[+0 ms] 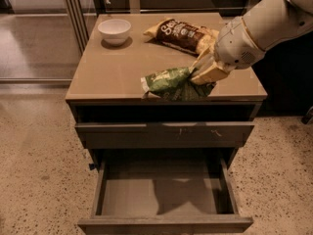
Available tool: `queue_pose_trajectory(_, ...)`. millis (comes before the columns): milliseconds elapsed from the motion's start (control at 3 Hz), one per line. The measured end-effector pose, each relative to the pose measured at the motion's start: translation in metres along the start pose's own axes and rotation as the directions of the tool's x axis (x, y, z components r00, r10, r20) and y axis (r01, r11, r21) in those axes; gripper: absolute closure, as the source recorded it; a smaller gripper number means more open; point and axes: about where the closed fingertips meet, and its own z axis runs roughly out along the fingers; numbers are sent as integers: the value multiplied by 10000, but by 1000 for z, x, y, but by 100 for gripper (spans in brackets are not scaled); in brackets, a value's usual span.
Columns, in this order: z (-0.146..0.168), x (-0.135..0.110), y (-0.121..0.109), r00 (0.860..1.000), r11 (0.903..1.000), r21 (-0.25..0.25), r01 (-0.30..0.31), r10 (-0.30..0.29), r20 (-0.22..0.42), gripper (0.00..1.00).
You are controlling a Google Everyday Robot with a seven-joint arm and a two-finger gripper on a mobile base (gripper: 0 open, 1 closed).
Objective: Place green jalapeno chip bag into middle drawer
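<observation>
The green jalapeno chip bag [168, 82] hangs sideways just above the front edge of the cabinet top [107, 72]. My gripper [203, 75] comes in from the upper right and is shut on the bag's right end. The middle drawer [161, 196] is pulled open below, showing a bare grey floor with the arm's shadow on it. The bag is over the cabinet's front edge, above the drawer but well higher than it.
A white bowl [114, 31] stands at the back left of the cabinet top. A larger brown-and-yellow chip bag [183, 33] lies at the back right. A closed drawer front with pale scratch marks [166, 133] sits above the open drawer. Speckled floor surrounds the cabinet.
</observation>
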Motion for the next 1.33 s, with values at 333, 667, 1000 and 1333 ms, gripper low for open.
queue_pose_trajectory(333, 0, 0, 0, 10000, 10000, -1, 1, -1, 0, 100)
queue_pose_trajectory(667, 1, 2, 24, 9967, 9972, -178, 722, -728, -366, 100)
queue_pose_trajectory(1000, 3, 8, 62, 9863, 9881, -202, 1526, -1535, -609, 100)
queue_pose_trajectory(1333, 32, 51, 100, 9837, 9841, -91, 1774, -1776, -287, 100)
